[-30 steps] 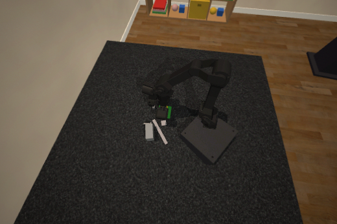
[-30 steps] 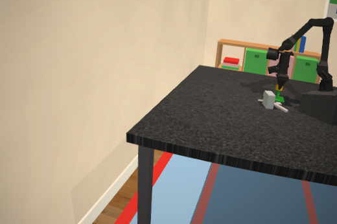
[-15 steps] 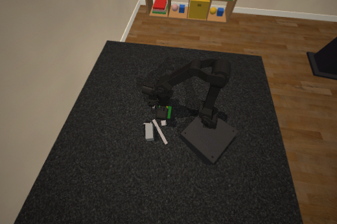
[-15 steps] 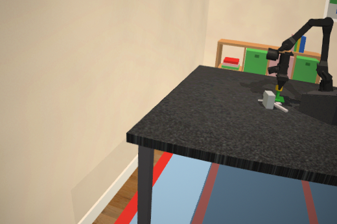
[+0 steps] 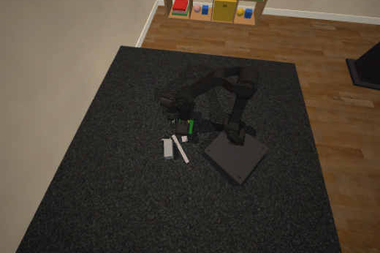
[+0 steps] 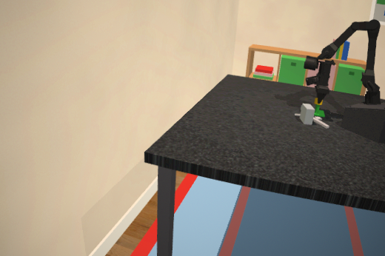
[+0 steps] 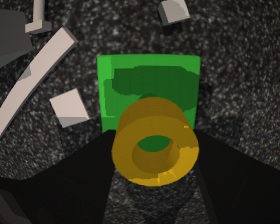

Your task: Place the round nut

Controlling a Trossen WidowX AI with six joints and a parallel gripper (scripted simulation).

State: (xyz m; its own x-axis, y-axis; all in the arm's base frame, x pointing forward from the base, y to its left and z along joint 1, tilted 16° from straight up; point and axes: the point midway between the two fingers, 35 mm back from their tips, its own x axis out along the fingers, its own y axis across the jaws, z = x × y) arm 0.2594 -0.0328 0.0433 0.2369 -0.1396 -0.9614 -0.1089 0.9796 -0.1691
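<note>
In the wrist view a yellow round nut [image 7: 155,142] is held between my two dark fingers, and the gripper [image 7: 156,153] is shut on it. Right below it lies the green square base [image 7: 149,91] with the green round peg, whose top shows through the nut's hole. In the exterior view the gripper [image 6: 319,97] hangs straight down over the green peg base [image 6: 320,112], with the yellow nut [image 6: 318,101] just above it. In the top view the gripper [image 5: 181,123] covers most of the green base [image 5: 191,126]. I cannot tell whether the nut touches the base.
A grey block [image 5: 168,148] and a long pale bar [image 5: 180,148] lie left of the base. Small pale cubes [image 7: 68,107] [image 7: 174,11] and a pale T-shaped piece [image 7: 39,8] lie around it. The arm's dark mount plate [image 5: 235,157] is to the right.
</note>
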